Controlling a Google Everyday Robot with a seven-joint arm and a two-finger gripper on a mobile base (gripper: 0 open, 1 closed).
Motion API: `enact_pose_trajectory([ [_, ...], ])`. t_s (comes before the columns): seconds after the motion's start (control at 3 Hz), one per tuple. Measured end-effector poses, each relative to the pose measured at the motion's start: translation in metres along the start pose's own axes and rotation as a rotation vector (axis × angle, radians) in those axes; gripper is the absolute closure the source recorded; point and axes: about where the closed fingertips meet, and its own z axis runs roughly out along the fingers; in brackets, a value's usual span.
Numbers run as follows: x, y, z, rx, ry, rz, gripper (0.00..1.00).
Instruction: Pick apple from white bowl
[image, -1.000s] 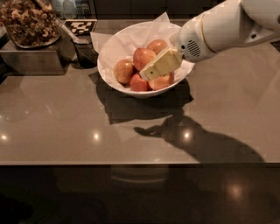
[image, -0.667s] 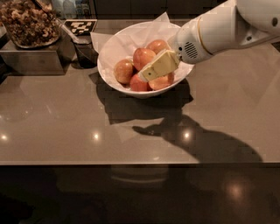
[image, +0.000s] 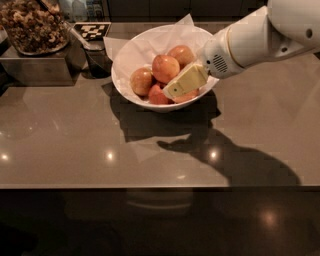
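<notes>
- Step in hand: closing in on the apple (image: 166, 67) inside the white bowl (image: 131, 97). This is judged from the pose; no grasp shows.
- Target location: the apple sits near the middle of the bowl, on top of the pile, stem dimple facing up.
- Tool location: the gripper (image: 172, 90) hangs inside the bowl, tilted down to the left, just in front of the apple and over the front fruit.
- Tool state: wide or narrow cannot be told, since the tool shows as one pale yellow block. It cannot be seen to hold anything.
- Recommended approach: centre the tool over the apple's widest part, then descend straight and close across the round sides, not on the dimple.
- Obstructions: a smaller yellow-brown apple (image: 141, 81) lies just beside the target on the left, a darker red apple (image: 157, 95) in front and another apple (image: 181, 54) behind. Neighbours could be nudged or pinched.
- Crinkled paper (image: 145, 45) lines the bowl and sticks up past the rim. It could snag.
- Surroundings: a clear container of nuts (image: 32, 25) and a checkered marker (image: 91, 31) stand well apart at the rear left of the counter (image: 100, 150).
</notes>
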Motion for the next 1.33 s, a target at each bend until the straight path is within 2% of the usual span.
enact_pose_trajectory([
  [0.33, 0.005, -0.002, 0.001, 0.005, 0.012, 0.005, 0.15],
  [0.67, 0.010, 0.009, 0.013, -0.022, 0.021, 0.015, 0.11],
  [1.33, 0.007, 0.016, 0.028, -0.063, 0.022, 0.018, 0.09],
])
